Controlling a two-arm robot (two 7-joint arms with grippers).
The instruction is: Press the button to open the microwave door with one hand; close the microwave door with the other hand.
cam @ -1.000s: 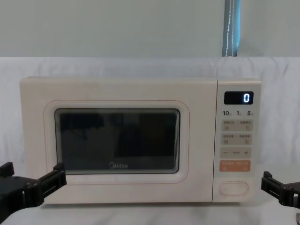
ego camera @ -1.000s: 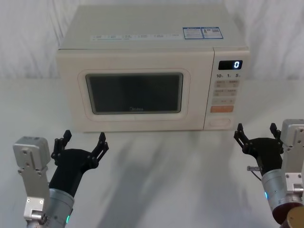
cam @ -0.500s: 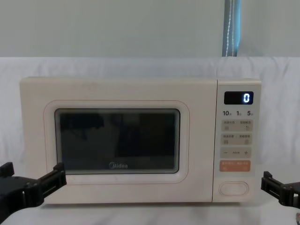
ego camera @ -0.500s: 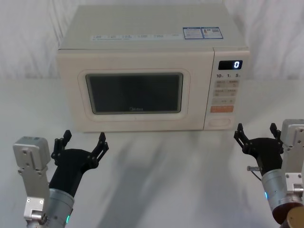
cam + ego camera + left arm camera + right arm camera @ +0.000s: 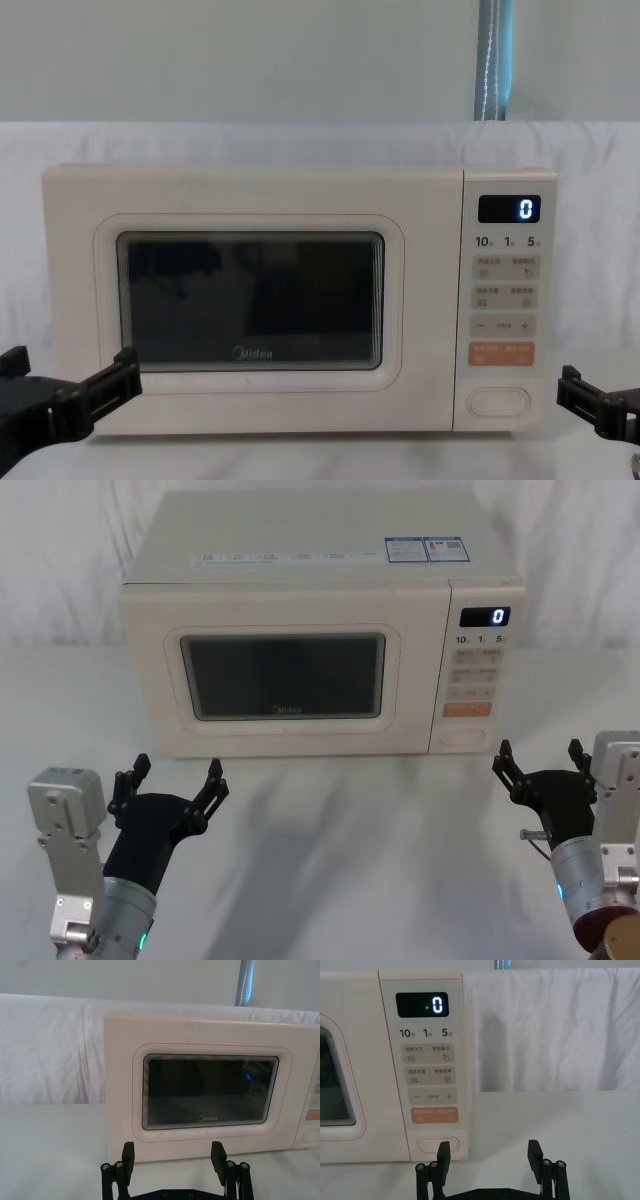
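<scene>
The cream microwave stands at the back of the white table with its door (image 5: 282, 675) (image 5: 250, 300) (image 5: 210, 1091) shut flush. The wide cream pill-shaped button (image 5: 462, 736) (image 5: 499, 401) (image 5: 438, 1144) sits at the bottom of the control panel, under the orange key. My left gripper (image 5: 168, 780) (image 5: 173, 1157) is open, low in front of the door's lower left corner, apart from it. My right gripper (image 5: 537, 761) (image 5: 488, 1154) is open, in front of and slightly to the right of the button, not touching the panel.
The display (image 5: 485, 616) reads 0. White cloth covers the table (image 5: 340, 850) and hangs behind the microwave. Bare table lies between the two arms and to both sides of the microwave.
</scene>
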